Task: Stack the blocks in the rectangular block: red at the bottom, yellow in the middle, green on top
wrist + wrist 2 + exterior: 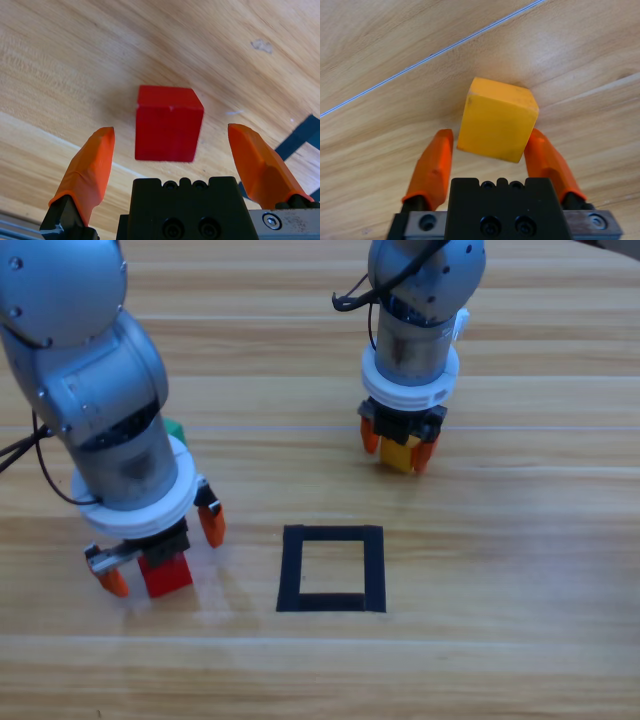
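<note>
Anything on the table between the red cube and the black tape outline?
Nothing: in the high view, bare wood separates the small red cube from the black tape rectangle.

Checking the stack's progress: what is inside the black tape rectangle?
Only bare wood shows inside the rectangular block. No cube is in it: the red sits left of it, the yellow farther up the table.

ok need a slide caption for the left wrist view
Left gripper open around the red cube on the wooden table, jaws clear of both sides.

green cube (176, 428) is mostly hidden behind the left arm at about 9 o'clock in the high view, just a sliver showing, and the tape rectangle (299, 136) gets cut off at 3 o'clock in the left wrist view.
</note>
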Controlling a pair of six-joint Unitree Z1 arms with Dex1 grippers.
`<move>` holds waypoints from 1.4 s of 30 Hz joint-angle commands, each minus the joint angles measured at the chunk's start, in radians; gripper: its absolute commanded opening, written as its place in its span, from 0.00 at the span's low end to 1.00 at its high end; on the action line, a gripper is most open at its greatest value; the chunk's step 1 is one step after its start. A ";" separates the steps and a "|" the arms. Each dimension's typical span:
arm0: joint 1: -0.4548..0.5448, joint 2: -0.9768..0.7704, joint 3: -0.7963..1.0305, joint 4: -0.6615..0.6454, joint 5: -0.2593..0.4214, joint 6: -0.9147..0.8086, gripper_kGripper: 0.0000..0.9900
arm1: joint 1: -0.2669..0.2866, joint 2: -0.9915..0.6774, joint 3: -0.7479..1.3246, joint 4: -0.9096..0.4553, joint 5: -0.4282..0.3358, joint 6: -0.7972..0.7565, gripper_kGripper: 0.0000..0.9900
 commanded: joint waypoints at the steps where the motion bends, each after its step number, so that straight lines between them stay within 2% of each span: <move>1: 0.076 0.034 0.073 -0.082 -0.021 0.039 0.95 | -0.062 0.077 0.014 -0.026 0.000 -0.035 0.37; 4: 0.096 0.036 0.099 -0.108 -0.025 0.061 0.89 | -0.062 0.068 0.016 -0.026 -0.039 -0.037 0.12; 5: 0.102 0.036 0.105 -0.110 -0.025 0.066 0.86 | -0.062 0.065 0.016 -0.024 -0.053 -0.039 0.08; 9: 0.112 0.037 0.110 -0.116 -0.038 0.104 0.73 | -0.062 0.022 0.017 0.019 -0.080 -0.091 0.07; 14: 0.110 0.069 0.079 -0.114 -0.047 0.127 0.45 | -0.047 -0.134 0.022 0.134 -0.095 -0.290 0.07; 19: 0.076 0.098 0.029 -0.102 -0.055 0.188 0.30 | -0.044 -0.363 0.215 0.134 -0.074 -0.396 0.07; 23: 0.056 0.097 -0.070 -0.027 -0.036 0.306 0.09 | -0.035 -0.539 0.379 0.116 -0.068 -0.451 0.07; 27: -0.003 0.152 -0.292 0.076 -0.033 0.552 0.08 | -0.035 -0.762 0.642 -0.007 -0.016 -0.513 0.07; 30: -0.054 0.192 -0.352 0.084 -0.039 0.676 0.07 | -0.035 -0.874 0.787 -0.113 0.023 -0.545 0.07; 36: -0.143 0.250 -0.390 0.085 -0.072 0.822 0.06 | -0.035 -0.843 0.812 -0.118 0.049 -0.559 0.07; 42: -0.195 0.261 -0.445 0.120 -0.065 0.806 0.04 | -0.035 -0.780 0.793 -0.118 0.079 -0.580 0.07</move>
